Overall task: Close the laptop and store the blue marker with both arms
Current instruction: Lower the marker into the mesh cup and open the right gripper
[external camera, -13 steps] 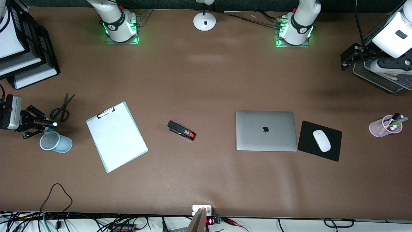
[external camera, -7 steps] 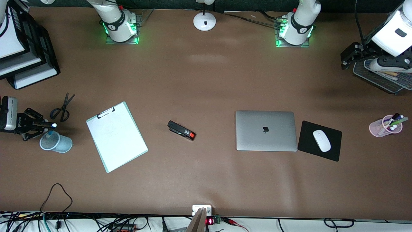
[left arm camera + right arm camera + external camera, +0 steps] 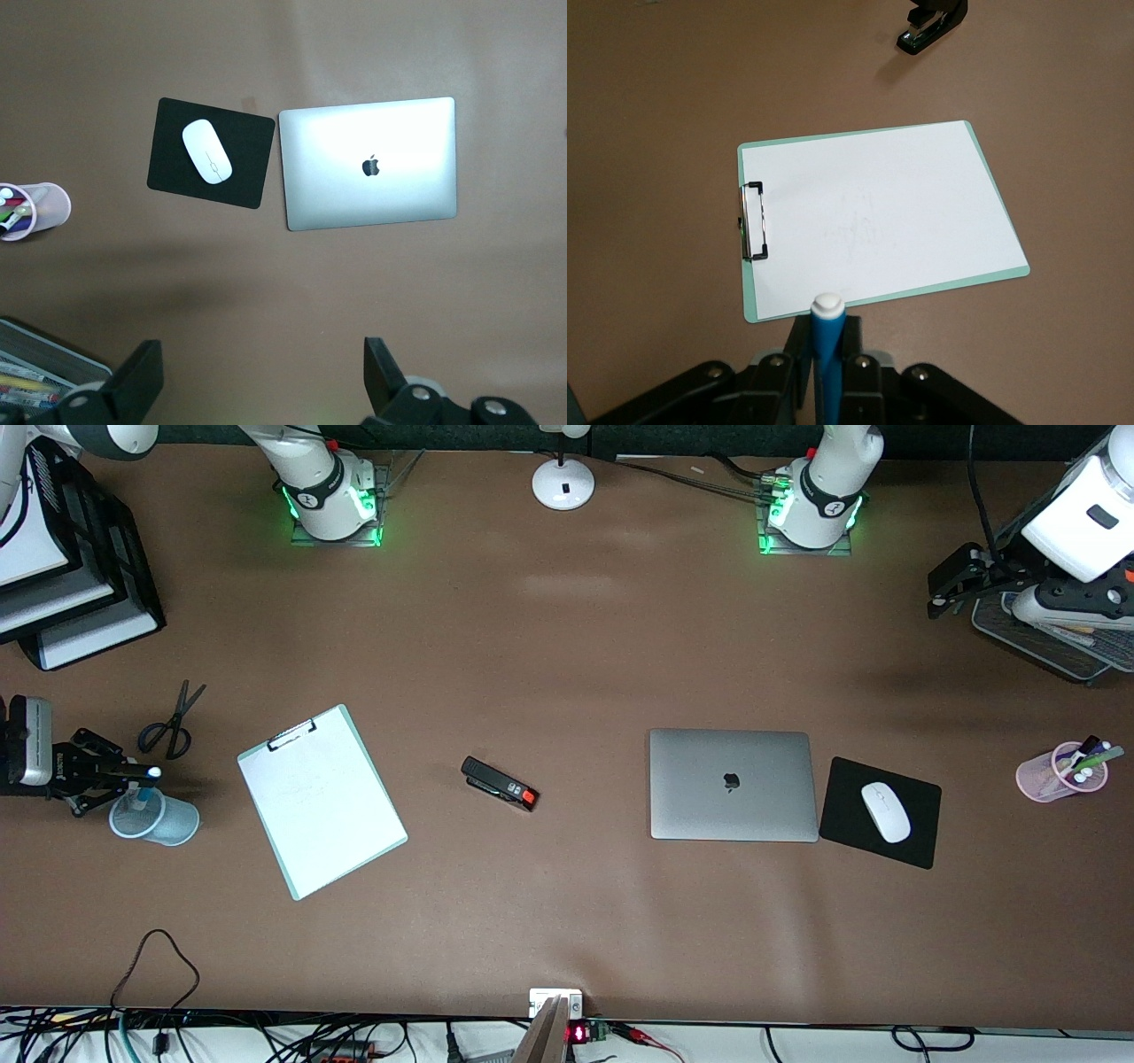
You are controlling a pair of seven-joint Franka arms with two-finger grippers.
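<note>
Front view: the right gripper (image 3: 133,773) hangs at the right arm's end of the table, over the rim of a pale blue mesh cup (image 3: 155,817), its fingers clamped tight on the blue marker (image 3: 142,773). The marker sticks out past the fingertips, white end pointing toward the clipboard (image 3: 321,801) (scissors (image 3: 171,723) lie near the cup). The laptop (image 3: 732,784) lies closed on the table, lid up, just beside a black mouse pad (image 3: 880,811). The left gripper (image 3: 257,381) waits with fingers spread wide and empty, raised at the left arm's end of the table.
</note>
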